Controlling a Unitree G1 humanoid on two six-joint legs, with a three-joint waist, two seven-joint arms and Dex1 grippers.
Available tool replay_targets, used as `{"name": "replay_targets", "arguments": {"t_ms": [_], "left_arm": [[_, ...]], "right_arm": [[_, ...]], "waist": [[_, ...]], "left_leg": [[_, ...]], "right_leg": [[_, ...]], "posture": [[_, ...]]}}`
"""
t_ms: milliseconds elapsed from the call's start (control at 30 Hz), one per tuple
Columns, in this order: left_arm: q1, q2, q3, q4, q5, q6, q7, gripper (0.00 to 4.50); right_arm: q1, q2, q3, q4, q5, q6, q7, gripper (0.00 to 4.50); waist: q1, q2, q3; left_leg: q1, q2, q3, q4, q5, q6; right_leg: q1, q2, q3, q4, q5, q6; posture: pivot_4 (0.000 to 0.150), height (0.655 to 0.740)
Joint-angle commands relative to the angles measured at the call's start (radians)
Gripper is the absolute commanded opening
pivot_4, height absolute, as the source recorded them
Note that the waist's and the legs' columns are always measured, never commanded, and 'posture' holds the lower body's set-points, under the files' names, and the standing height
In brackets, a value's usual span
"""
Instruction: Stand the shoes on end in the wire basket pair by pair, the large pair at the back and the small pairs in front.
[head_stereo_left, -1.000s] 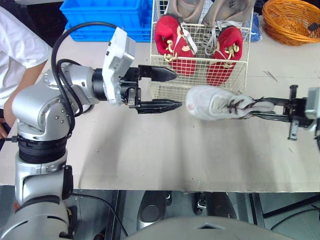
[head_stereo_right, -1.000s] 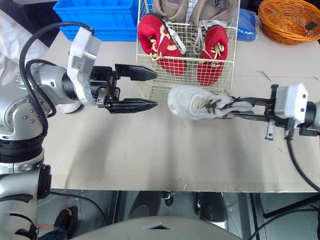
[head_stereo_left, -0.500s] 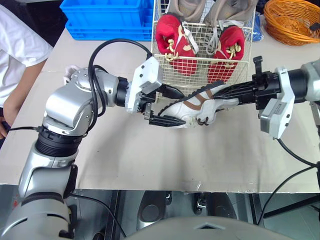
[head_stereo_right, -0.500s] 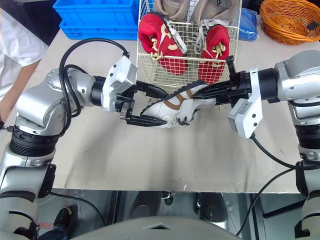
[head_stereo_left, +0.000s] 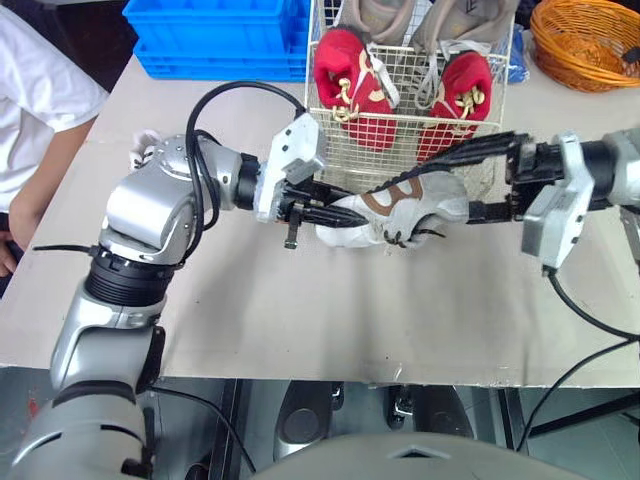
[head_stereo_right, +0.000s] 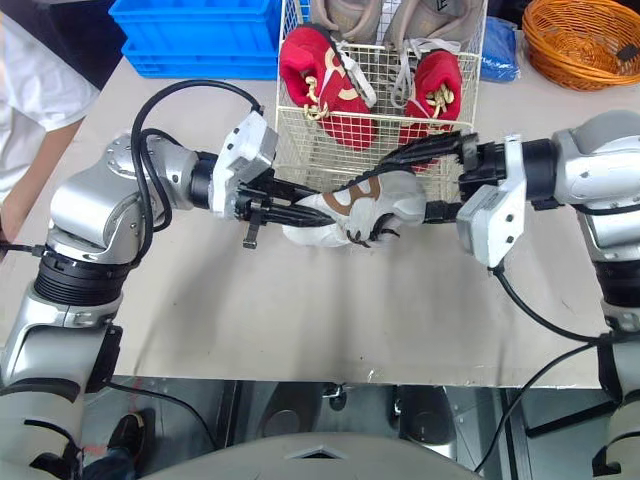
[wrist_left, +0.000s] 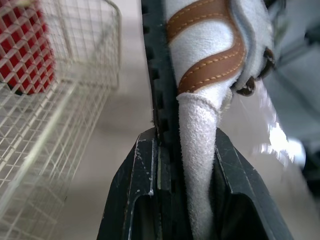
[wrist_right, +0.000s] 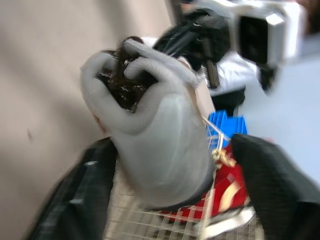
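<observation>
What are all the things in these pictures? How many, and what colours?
Beige table: one, beige, under everything.
White wire basket: one, white, at the table's back.
Red shoes: two, red, basket's front row.
Large grey shoes: two, grey, basket's back row.
White suede shoes with a brown stripe: two, white and brown, one before the basket, one behind the left arm.
Blue plastic crate: one, blue, left of the basket.
Orange woven basket: one, orange, far right.
Person's white sleeve: one, white, left edge.
Left gripper: one, black, shut on the suede shoe before the basket.
Right gripper: one, black, open around its other end.
</observation>
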Motion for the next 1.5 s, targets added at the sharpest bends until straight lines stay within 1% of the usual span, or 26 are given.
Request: {"name": "replay_targets", "arguments": {"t_ms": [33,100,167,300,367,467,500,567,600,633,667,700,767,833,900,1033,1100,1167,1200,1267,1300,1333,1500], "left_arm": [[0.031,-0.010,0.115,-0.035,-0.062,0.016,0.057,0.54],[0.051,-0.032,0.151,-0.055,-0.090,0.026,0.093,0.54],[0.066,-0.063,0.175,-0.066,-0.101,0.011,0.127,0.54],[0.085,-0.137,0.177,-0.066,-0.079,-0.038,0.203,0.54],[0.095,-0.158,0.172,-0.077,-0.083,-0.047,0.220,0.54],[0.111,-0.172,0.159,-0.090,-0.080,-0.057,0.227,0.54],[0.113,-0.175,0.157,-0.090,-0.081,-0.057,0.228,0.54],[0.111,-0.178,0.153,-0.089,-0.082,-0.060,0.227,0.54],[0.110,-0.178,0.151,-0.088,-0.081,-0.061,0.225,0.54],[0.108,-0.178,0.149,-0.087,-0.080,-0.062,0.222,0.54],[0.106,-0.178,0.150,-0.085,-0.088,-0.050,0.222,0.54],[0.105,-0.177,0.150,-0.084,-0.093,-0.043,0.219,0.54],[0.103,-0.176,0.150,-0.083,-0.100,-0.036,0.218,0.54],[0.103,-0.177,0.150,-0.084,-0.104,-0.032,0.217,0.54],[0.104,-0.175,0.146,-0.085,-0.103,-0.029,0.212,0.54],[0.098,-0.178,0.139,-0.064,-0.062,-0.033,0.253,0.54],[0.097,-0.182,0.144,-0.062,-0.062,-0.029,0.267,1.57],[0.102,-0.178,0.144,-0.071,-0.056,-0.037,0.268,2.08],[0.105,-0.174,0.143,-0.075,-0.047,-0.048,0.268,2.63],[0.110,-0.170,0.151,-0.079,-0.026,-0.071,0.285,3.54],[0.113,-0.164,0.159,-0.083,-0.026,-0.070,0.287,4.13],[0.117,-0.156,0.165,-0.089,-0.025,-0.072,0.285,4.46],[0.129,-0.102,0.184,-0.138,-0.042,-0.069,0.265,4.46]], "right_arm": [[0.114,-0.066,-0.115,-0.138,0.128,0.262,-0.083,4.50],[0.204,-0.069,-0.169,-0.219,0.227,0.423,-0.159,4.50],[0.279,-0.033,-0.215,-0.296,0.337,0.586,-0.287,4.50],[0.367,0.042,-0.246,-0.430,0.645,0.893,-0.559,4.50],[0.366,0.075,-0.246,-0.472,0.794,0.976,-0.675,4.50],[0.323,0.144,-0.252,-0.491,1.019,1.039,-0.881,4.50],[0.311,0.163,-0.248,-0.492,1.069,1.043,-0.927,4.50],[0.291,0.181,-0.243,-0.494,1.121,1.062,-0.992,4.50],[0.283,0.186,-0.241,-0.493,1.131,1.072,-1.013,3.94],[0.277,0.189,-0.237,-0.492,1.139,1.080,-1.031,3.79],[0.267,0.197,-0.233,-0.489,1.148,1.083,-1.050,3.03],[0.259,0.199,-0.229,-0.487,1.148,1.087,-1.059,2.95],[0.247,0.207,-0.222,-0.485,1.148,1.095,-1.076,1.78],[0.241,0.216,-0.217,-0.487,1.146,1.101,-1.091,1.01],[0.237,0.228,-0.213,-0.490,1.146,1.106,-1.109,0.07],[0.243,0.273,-0.204,-0.515,1.149,1.098,-1.171,0.07],[0.246,0.302,-0.204,-0.528,1.150,1.086,-1.214,0.00],[0.252,0.335,-0.205,-0.549,1.142,1.068,-1.266,0.00],[0.255,0.347,-0.208,-0.558,1.134,1.061,-1.284,0.00],[0.258,0.369,-0.225,-0.574,1.117,1.039,-1.335,0.00],[0.257,0.376,-0.240,-0.579,1.104,1.026,-1.362,0.00],[0.257,0.379,-0.253,-0.582,1.092,1.015,-1.382,0.00],[0.259,0.392,-0.295,-0.579,1.029,0.973,-1.452,0.00]], "waist": [[-0.003,0.000,0.000],[-0.005,0.000,0.000],[-0.004,0.000,0.000],[-0.005,0.000,0.000],[-0.004,-0.001,0.000],[-0.005,-0.001,0.000],[-0.005,-0.001,0.000],[-0.005,-0.001,0.000],[-0.005,-0.001,0.000],[-0.003,-0.001,0.000],[-0.002,-0.001,0.000],[-0.002,-0.001,0.000],[-0.004,-0.001,0.000],[-0.004,-0.001,0.000],[-0.005,-0.001,0.000],[-0.005,-0.001,0.000],[-0.004,-0.001,0.000],[-0.005,-0.001,0.000],[-0.005,-0.001,0.000],[-0.005,-0.001,0.000],[-0.005,-0.001,0.000],[-0.005,-0.001,0.000],[-0.005,0.000,0.000]], "left_leg": [[0.000,0.000,0.000,0.000,0.000,0.000],[0.001,0.000,0.000,0.000,0.000,0.000],[0.001,0.000,-0.001,0.000,0.000,0.000],[0.004,0.000,-0.002,0.000,0.000,0.000],[0.004,0.000,-0.002,0.000,0.000,0.000],[0.004,0.000,-0.002,0.001,0.000,0.000],[0.004,0.000,-0.003,0.001,0.000,0.000],[0.004,0.000,-0.002,0.000,0.000,0.000],[0.004,-0.001,-0.002,0.000,0.000,0.000],[0.004,-0.001,-0.003,0.000,0.000,0.000],[0.004,-0.001,-0.002,0.000,0.000,0.000],[0.004,-0.001,-0.002,0.000,0.000,0.000],[0.004,-0.001,-0.002,0.000,0.000,0.000],[0.004,-0.001,-0.002,0.000,0.000,0.000],[0.004,-0.001,-0.002,-0.001,0.000,0.000],[0.004,-0.001,-0.002,-0.001,0.000,0.000],[0.004,-0.001,-0.002,-0.001,0.000,0.000],[0.004,-0.001,-0.002,-0.001,0.000,0.000],[0.004,-0.001,-0.002,-0.001,0.000,0.000],[0.004,-0.001,-0.002,-0.001,0.000,0.000],[0.004,-0.001,-0.002,-0.001,0.000,0.000],[0.004,-0.001,-0.002,-0.001,0.000,0.000],[0.004,-0.001,-0.002,-0.001,0.000,0.000]], "right_leg": [[0.000,0.000,0.000,0.000,0.000,0.000],[0.001,0.000,-0.001,0.000,0.000,0.000],[0.001,0.000,-0.001,0.000,0.000,0.000],[0.005,0.000,-0.001,0.000,0.000,0.000],[0.005,-0.001,-0.001,0.000,0.000,0.000],[0.005,0.000,-0.002,0.000,0.000,0.000],[0.005,0.000,-0.002,0.000,0.000,0.000],[0.005,0.000,-0.002,0.000,0.000,0.000],[0.005,0.000,-0.002,0.000,0.000,0.000],[0.005,0.000,-0.002,0.000,0.000,0.000],[0.005,0.000,-0.002,0.000,0.000,0.000],[0.005,0.000,-0.002,-0.001,0.000,0.000],[0.005,0.000,-0.002,-0.001,0.000,0.000],[0.005,0.000,-0.002,-0.001,0.000,0.000],[0.005,0.000,-0.002,-0.001,0.000,0.000],[0.005,0.000,-0.002,-0.001,0.000,0.000],[0.005,0.000,-0.002,-0.001,0.000,0.000],[0.005,0.000,-0.002,-0.001,0.000,0.000],[0.005,0.000,-0.002,-0.001,0.000,0.000],[0.005,0.000,-0.002,-0.001,0.000,0.000],[0.005,0.000,-0.002,-0.001,0.000,0.000],[0.004,0.000,-0.002,-0.001,0.000,0.000],[0.004,0.000,-0.001,-0.001,0.000,0.000]], "posture": [[0.150,0.6860],[0.150,0.6860],[0.150,0.6860],[0.150,0.6860],[0.150,0.6860],[0.150,0.6860],[0.150,0.6860],[0.150,0.6860],[0.150,0.6860],[0.150,0.6860],[0.150,0.6860],[0.150,0.6860],[0.150,0.6860],[0.150,0.6860],[0.150,0.6860],[0.150,0.6860],[0.150,0.6860],[0.150,0.6860],[0.150,0.6860],[0.150,0.6860],[0.150,0.6860],[0.150,0.6860],[0.150,0.6860]]}}
